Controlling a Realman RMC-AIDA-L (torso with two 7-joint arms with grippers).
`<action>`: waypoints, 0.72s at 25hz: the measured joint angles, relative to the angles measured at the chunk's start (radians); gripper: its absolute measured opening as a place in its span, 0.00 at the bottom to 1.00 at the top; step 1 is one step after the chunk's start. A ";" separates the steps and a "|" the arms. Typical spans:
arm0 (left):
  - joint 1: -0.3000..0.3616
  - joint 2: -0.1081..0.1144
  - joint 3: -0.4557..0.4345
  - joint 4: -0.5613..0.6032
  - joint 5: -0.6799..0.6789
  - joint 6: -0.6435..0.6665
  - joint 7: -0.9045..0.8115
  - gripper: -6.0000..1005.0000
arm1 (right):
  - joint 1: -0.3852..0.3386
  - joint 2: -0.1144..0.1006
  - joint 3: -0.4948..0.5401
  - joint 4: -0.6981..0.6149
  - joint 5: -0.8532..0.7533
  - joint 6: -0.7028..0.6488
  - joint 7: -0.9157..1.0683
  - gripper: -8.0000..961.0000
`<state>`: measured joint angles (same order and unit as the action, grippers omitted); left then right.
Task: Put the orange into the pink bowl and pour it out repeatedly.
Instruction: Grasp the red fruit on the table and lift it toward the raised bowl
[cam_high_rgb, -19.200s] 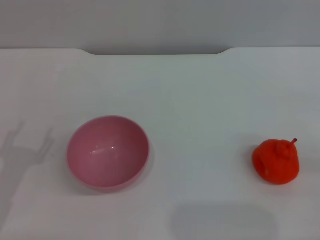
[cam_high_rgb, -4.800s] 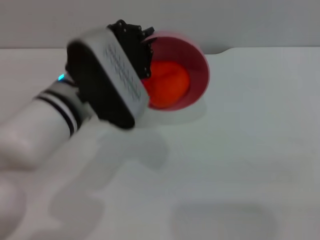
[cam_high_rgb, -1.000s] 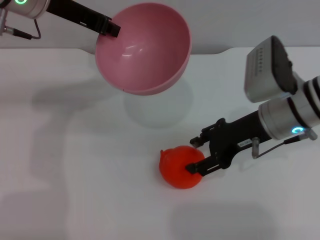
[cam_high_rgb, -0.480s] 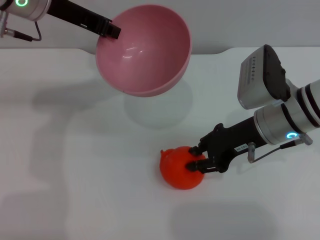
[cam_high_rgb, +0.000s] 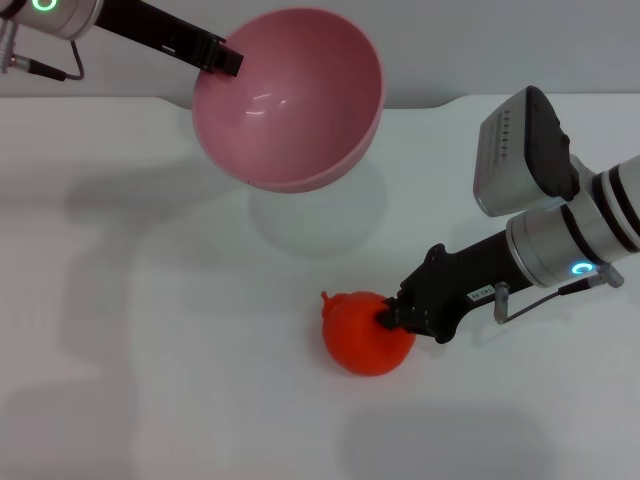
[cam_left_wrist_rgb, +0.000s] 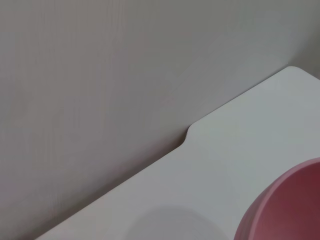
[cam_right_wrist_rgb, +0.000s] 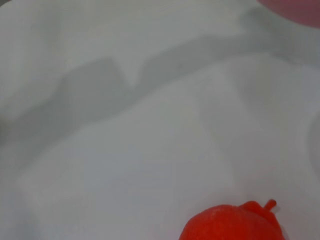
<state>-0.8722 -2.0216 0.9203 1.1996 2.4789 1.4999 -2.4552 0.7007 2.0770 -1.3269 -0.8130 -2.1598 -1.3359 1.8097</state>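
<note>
My left gripper (cam_high_rgb: 228, 62) is shut on the rim of the pink bowl (cam_high_rgb: 290, 95) and holds it in the air at the back, tilted, with its inside showing bare. A part of the pink bowl (cam_left_wrist_rgb: 290, 210) also shows in the left wrist view. The orange (cam_high_rgb: 365, 337) lies on the white table (cam_high_rgb: 150, 330) in front of the bowl's shadow. My right gripper (cam_high_rgb: 390, 318) reaches in from the right and is closing on the orange's right side. In the right wrist view the orange (cam_right_wrist_rgb: 232, 225) sits at the picture's lower edge.
The table's far edge has a shallow notch (cam_left_wrist_rgb: 187, 137) against the grey wall. Shadows of the arms and the bowl fall on the tabletop. Nothing else stands on it.
The right gripper's fingers, spread around the orange earlier, are closing on it. The orange stays on the table. The left arm keeps the bowl in the same place.
</note>
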 joint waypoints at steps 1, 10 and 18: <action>0.000 0.000 0.000 0.000 0.000 0.000 0.000 0.05 | 0.000 0.000 0.000 0.000 0.000 0.000 0.000 0.11; 0.008 0.006 0.000 0.000 0.000 -0.002 0.001 0.05 | -0.087 0.002 -0.018 -0.247 0.020 -0.128 0.105 0.05; 0.019 0.011 0.000 -0.025 0.001 -0.008 0.015 0.05 | -0.236 0.008 0.028 -0.758 0.115 -0.357 0.231 0.05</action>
<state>-0.8534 -2.0109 0.9206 1.1750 2.4798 1.4914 -2.4399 0.4651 2.0845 -1.2987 -1.5711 -2.0451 -1.6927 2.0409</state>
